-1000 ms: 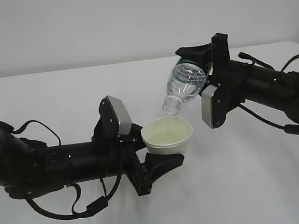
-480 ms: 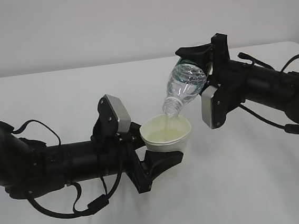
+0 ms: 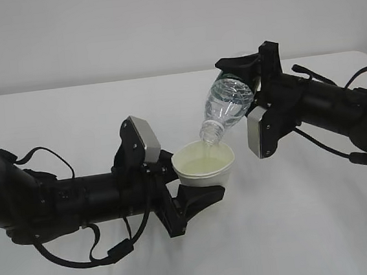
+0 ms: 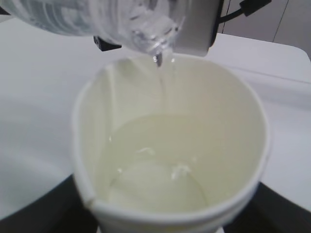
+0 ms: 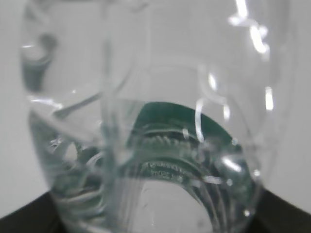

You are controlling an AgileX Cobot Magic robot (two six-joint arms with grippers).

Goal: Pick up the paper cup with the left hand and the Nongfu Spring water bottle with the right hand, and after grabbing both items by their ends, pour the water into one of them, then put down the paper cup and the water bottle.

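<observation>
You had the paper cup (image 3: 204, 166) clamped low in the left pincer (image 3: 193, 201), lifted off the tabletop (image 3: 309, 229), rim up. Above the cup, the right pincer (image 3: 245, 70) was clamped on the base end of the Nongfu Spring water bottle (image 3: 227, 104), neck tilted down just over the cup rim, a thin stream of water (image 4: 160, 87) falling in. Cup looked roughly a third full, so heavier now but thin-walled and soft; squeeze gently near the bottom. Bottle was light, ribbed, crushable, likely slick; hold the base.
</observation>
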